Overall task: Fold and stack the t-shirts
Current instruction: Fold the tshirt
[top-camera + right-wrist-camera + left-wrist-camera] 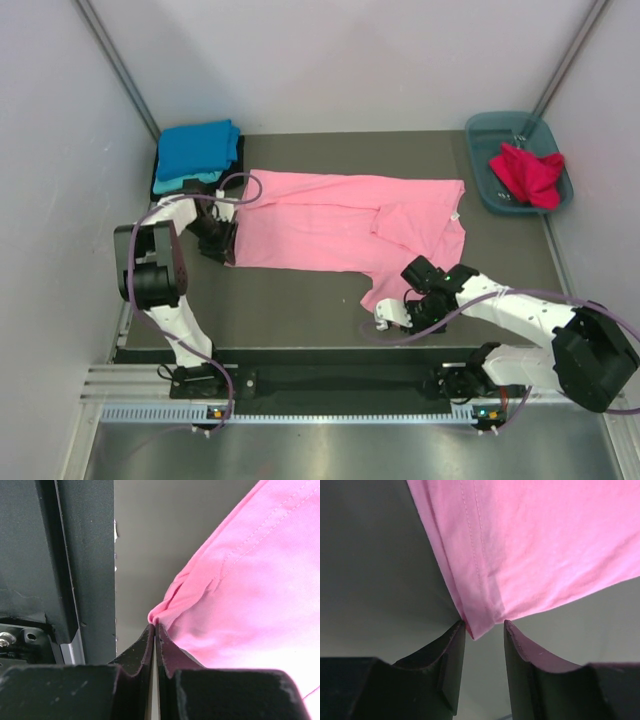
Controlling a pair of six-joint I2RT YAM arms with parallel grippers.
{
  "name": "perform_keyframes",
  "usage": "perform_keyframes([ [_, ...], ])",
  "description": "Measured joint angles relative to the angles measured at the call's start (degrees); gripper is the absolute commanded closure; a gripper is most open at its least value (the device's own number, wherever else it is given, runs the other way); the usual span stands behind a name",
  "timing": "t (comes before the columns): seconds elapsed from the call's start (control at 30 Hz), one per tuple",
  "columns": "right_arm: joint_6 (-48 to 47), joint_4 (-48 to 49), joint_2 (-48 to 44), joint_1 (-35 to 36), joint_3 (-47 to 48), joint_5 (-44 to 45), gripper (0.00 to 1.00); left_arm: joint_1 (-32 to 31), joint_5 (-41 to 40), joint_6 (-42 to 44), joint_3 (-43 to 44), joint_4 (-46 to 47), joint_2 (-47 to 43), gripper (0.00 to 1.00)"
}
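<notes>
Pinching near edge of light pink t-shirt (330, 225), spread on counter (290, 300), with right tool (155, 627) clamped on fabric. Had left tool (484, 625) apart, straddling hem corner. Judged cotton soft, light, floppy; best gripped at stitched hem corners.

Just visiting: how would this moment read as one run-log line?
pink t-shirt: spread out, partly folded | left gripper: open at its corner | right gripper: shut on its near edge | red t-shirt: in tub
</notes>
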Motion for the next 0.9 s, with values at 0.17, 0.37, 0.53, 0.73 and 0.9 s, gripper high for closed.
perform_keyframes([
  [0.17,0.02,0.07,0.0,-0.02,0.0,0.0,1.0,0.04,-0.48,-0.2,-0.15,1.09,0.28,0.68],
  [0.37,0.79,0.26,0.0,-1.38,0.48,0.04,1.0,0.04,-0.17,-0.04,-0.76,0.96,0.33,1.0],
  [0.53,3.19,-0.42,-0.02,-9.51,7.67,0.11,1.0,0.07,0.9,-0.02,0.24,-0.46,0.33,1.0],
  [0.73,5.9,-0.31,-1.4,-19.02,18.56,0.2,1.0,0.04,3.76,-0.35,10.29,-4.5,0.33,1.0],
  [0.9,6.78,-0.85,-2.32,-23.43,20.55,0.26,1.0,-0.57,6.14,-0.42,21.35,-7.65,1.53,1.0],
])
